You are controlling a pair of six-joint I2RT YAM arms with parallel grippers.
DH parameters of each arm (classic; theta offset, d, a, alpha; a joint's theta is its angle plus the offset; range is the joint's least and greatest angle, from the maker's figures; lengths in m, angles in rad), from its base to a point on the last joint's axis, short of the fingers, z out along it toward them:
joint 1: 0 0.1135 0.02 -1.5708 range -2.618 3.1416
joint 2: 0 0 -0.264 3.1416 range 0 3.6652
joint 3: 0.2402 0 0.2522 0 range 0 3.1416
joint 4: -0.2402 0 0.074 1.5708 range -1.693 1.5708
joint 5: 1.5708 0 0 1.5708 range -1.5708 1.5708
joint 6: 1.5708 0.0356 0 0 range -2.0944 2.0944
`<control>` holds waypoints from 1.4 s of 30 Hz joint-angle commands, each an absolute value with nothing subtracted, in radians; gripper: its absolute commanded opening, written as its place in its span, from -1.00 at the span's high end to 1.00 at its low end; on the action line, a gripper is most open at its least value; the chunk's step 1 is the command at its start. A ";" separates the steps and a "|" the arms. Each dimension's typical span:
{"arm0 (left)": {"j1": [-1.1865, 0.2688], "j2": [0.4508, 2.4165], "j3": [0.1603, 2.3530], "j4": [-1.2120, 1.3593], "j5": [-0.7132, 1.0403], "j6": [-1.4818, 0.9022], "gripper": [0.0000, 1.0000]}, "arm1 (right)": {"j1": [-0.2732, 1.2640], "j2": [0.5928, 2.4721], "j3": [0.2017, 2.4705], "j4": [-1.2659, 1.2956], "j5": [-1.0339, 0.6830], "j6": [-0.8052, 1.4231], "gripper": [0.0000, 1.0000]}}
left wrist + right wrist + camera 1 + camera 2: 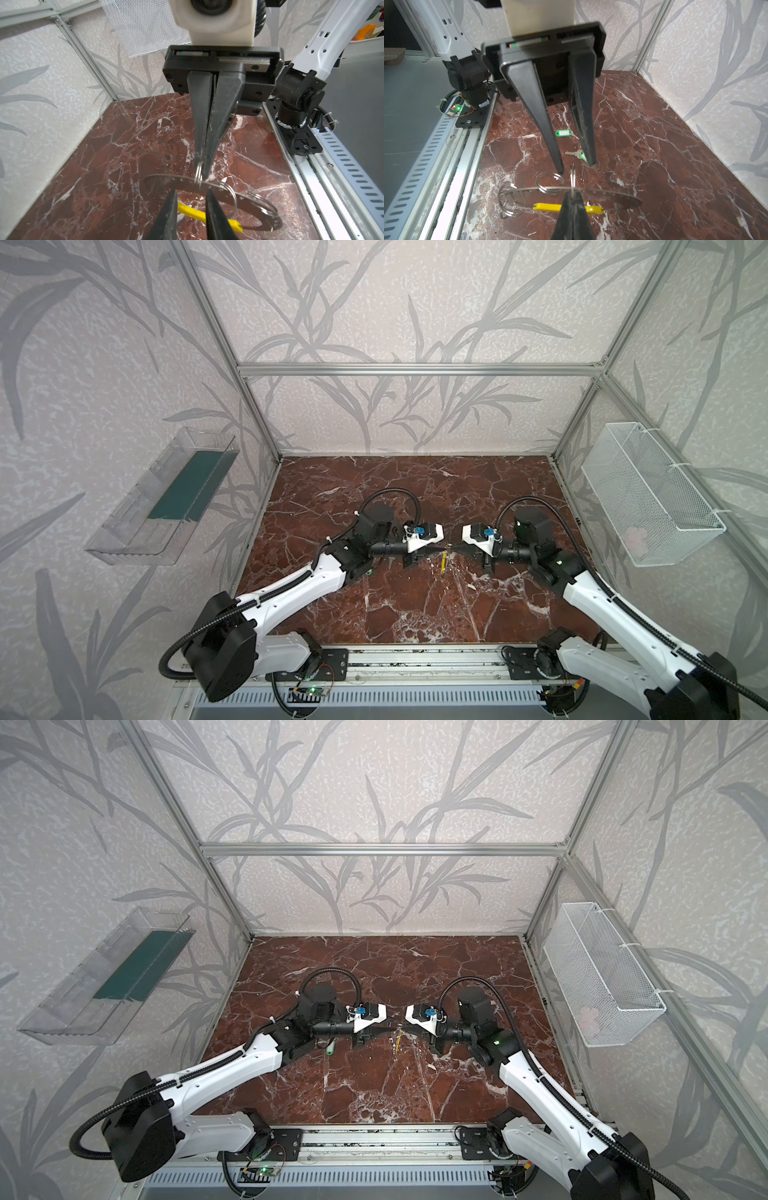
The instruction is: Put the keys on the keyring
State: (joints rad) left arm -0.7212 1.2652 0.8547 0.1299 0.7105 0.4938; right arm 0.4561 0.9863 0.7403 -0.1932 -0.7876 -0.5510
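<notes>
Right wrist view: right fingers (pixel 568 214) clench a split ring (pixel 572 179) looped on the grey keyring (pixel 616 198), held off the marble worktop (pixel 654 145); beyond, left fingers (pixel 547 133) stand released, with both green-tagged keys (pixel 563 133) lying on the worktop behind them.

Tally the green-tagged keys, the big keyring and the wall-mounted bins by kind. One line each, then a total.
Green-tagged keys: 2
Large grey keyring: 1
Clear wall tray: 1
White wire basket: 1
Total: 5
</notes>
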 commanded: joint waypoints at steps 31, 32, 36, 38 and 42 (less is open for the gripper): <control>-0.827 1.337 1.035 -0.127 0.586 0.702 0.50 | 0.494 1.026 0.879 -0.453 -0.736 -0.618 1.00; -0.827 1.337 1.035 -0.125 0.586 0.701 0.51 | 0.494 1.026 0.879 -0.450 -0.739 -0.618 1.00; -0.830 1.348 1.039 -0.118 0.586 0.698 0.64 | 0.494 1.028 0.879 -0.447 -0.745 -0.615 1.00; -0.830 1.352 1.039 -0.116 0.587 0.698 0.71 | 0.494 1.025 0.879 -0.444 -0.747 -0.615 1.00; -0.830 1.354 1.029 -0.112 0.585 0.708 0.92 | 0.494 1.008 0.870 -0.422 -0.748 -0.612 1.00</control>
State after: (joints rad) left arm -0.8257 1.3430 1.0000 -0.1043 0.5873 0.6769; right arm 0.4862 1.0286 0.8387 -0.4465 -0.7151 -0.6193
